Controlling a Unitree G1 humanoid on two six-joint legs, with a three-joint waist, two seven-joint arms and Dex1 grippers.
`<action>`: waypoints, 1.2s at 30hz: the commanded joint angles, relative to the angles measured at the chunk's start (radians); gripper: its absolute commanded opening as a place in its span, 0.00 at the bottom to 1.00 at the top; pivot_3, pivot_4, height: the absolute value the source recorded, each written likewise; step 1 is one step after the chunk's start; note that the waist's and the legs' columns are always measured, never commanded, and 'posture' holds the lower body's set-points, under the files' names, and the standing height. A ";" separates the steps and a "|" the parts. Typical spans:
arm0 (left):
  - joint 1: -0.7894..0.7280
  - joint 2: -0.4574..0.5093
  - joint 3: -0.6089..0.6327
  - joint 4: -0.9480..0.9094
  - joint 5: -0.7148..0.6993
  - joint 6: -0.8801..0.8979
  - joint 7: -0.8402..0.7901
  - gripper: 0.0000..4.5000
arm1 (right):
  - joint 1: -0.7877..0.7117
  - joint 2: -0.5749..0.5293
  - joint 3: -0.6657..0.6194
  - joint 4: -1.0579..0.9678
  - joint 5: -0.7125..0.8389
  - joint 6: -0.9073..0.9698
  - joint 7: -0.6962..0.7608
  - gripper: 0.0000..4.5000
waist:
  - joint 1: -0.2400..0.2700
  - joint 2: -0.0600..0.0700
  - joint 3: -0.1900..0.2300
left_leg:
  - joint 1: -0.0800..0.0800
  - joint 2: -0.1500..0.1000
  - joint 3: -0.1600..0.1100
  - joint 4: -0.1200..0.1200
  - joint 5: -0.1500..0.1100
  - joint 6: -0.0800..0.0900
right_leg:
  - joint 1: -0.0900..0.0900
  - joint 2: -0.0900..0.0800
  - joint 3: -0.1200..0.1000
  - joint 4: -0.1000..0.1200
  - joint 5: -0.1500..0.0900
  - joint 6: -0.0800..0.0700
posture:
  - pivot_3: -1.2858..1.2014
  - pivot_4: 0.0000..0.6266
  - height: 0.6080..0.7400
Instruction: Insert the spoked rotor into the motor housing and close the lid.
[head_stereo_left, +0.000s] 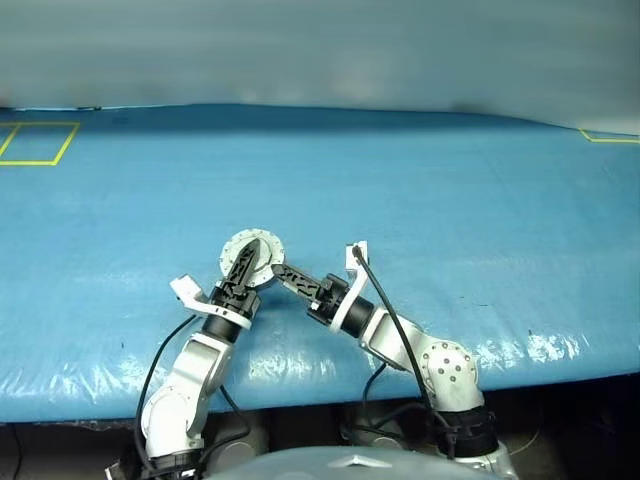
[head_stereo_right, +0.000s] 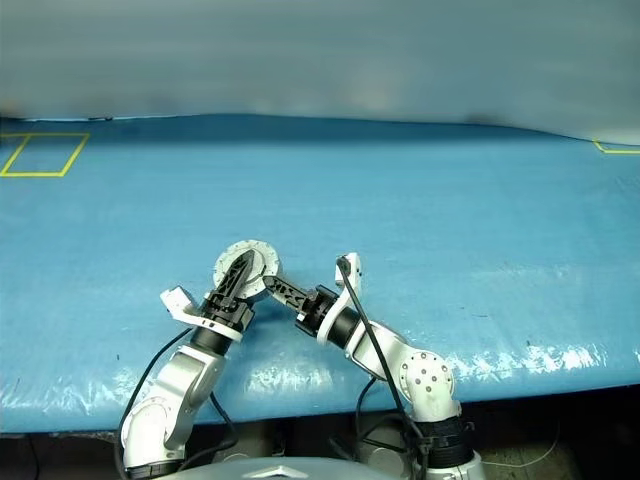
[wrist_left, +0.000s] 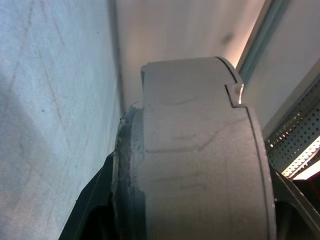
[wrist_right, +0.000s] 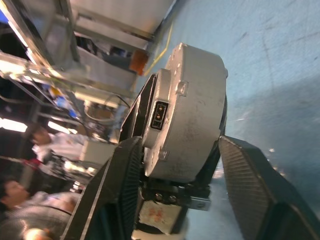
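Head views: a round grey motor housing (head_stereo_left: 252, 258) is held off the blue table (head_stereo_left: 450, 200) between the left gripper (head_stereo_left: 243, 266), clamped across it, and the right gripper (head_stereo_left: 283, 272), reaching its edge.

Left wrist view: the housing's grey side wall fills the space between the fingers (wrist_left: 92, 200), pressed against it.

Right wrist view: the housing (wrist_right: 192, 115) sits between parted fingers (wrist_right: 250, 185), with a gap on one side.

The lid appears closed; release onto the table is probably next.

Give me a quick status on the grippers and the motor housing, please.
Left gripper clamped on the motor housing, held above the blue table. Right gripper open beside it. Nothing in the way.
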 joint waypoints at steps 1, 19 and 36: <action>-0.032 -0.004 0.021 -0.046 0.002 -0.015 0.030 0.55 | -0.007 -0.051 0.040 -0.073 -0.156 -0.043 0.097 0.77 | 0.001 0.000 0.000 | 0.000 0.000 0.000 0.000 0.000 0.000 | 0.000 0.000 0.000 0.000 0.000 0.000 | 0.52 0.24 1.00; -0.610 0.230 0.272 0.589 0.258 -0.065 -0.005 0.55 | 0.096 -0.181 0.179 -0.008 -0.925 -0.498 0.280 1.00 | 0.026 -0.002 0.000 | -0.002 -0.001 0.000 0.010 0.001 0.000 | 0.004 0.002 -0.003 0.001 0.002 0.000 | 0.52 0.24 1.00; -1.155 0.299 0.333 1.346 0.667 -0.219 -0.134 0.55 | 0.129 -0.113 0.187 -0.014 -1.044 -0.479 0.297 1.00 | 0.021 -0.002 0.000 | -0.003 -0.001 -0.003 0.011 0.000 0.000 | 0.006 0.001 -0.006 0.000 0.006 0.005 | 0.52 0.24 1.00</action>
